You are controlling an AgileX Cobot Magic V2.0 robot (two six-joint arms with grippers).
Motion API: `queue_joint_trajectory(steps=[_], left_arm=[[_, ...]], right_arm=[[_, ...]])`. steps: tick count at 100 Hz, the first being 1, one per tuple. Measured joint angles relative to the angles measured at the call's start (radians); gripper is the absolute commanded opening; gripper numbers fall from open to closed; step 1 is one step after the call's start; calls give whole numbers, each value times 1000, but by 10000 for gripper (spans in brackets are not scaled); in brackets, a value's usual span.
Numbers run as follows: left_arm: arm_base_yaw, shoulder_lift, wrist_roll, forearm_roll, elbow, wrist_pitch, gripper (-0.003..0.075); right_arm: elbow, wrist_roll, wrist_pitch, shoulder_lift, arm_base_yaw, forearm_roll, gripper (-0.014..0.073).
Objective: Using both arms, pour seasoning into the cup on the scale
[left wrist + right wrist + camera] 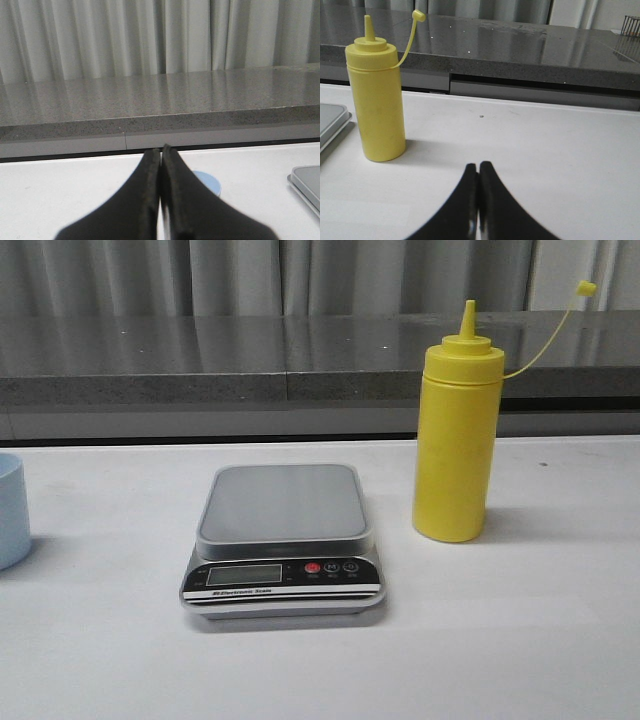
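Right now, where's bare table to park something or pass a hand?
Free: the table in front of the scale and seasoning; the strip between cup and scale; right of the seasoning. Tightest: the scale-to-seasoning gap. The scale platform is bare.

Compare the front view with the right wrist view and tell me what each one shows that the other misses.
Front view only: the cup at the far left edge, and the scale's whole platform, display and red button. Right wrist view only: the right hand, fingers pressed together with nothing between them. Both show the bottle standing upright, cap off on its tether, and the white table; the wrist view catches only a corner of the scale.
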Motion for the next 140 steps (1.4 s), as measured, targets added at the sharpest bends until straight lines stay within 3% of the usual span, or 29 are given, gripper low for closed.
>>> queue_joint_trajectory(steps=[37,58,75,106,140], left_arm=[[0,0,-2,0,0,0,-20],[0,49,-2,-18,-87,161,-20],[7,256,-2,-40,-259,247,-20],[32,787,-34,-59,-686,591,-20],[32,1169,-7,-59,-947,635,-20]], right_arm=[[0,0,0,0,0,0,-67],[0,0,0,0,0,0,-67],[0,0,0,0,0,0,-67],[0,0,0,0,0,0,-67],[0,0,0,0,0,0,-67]])
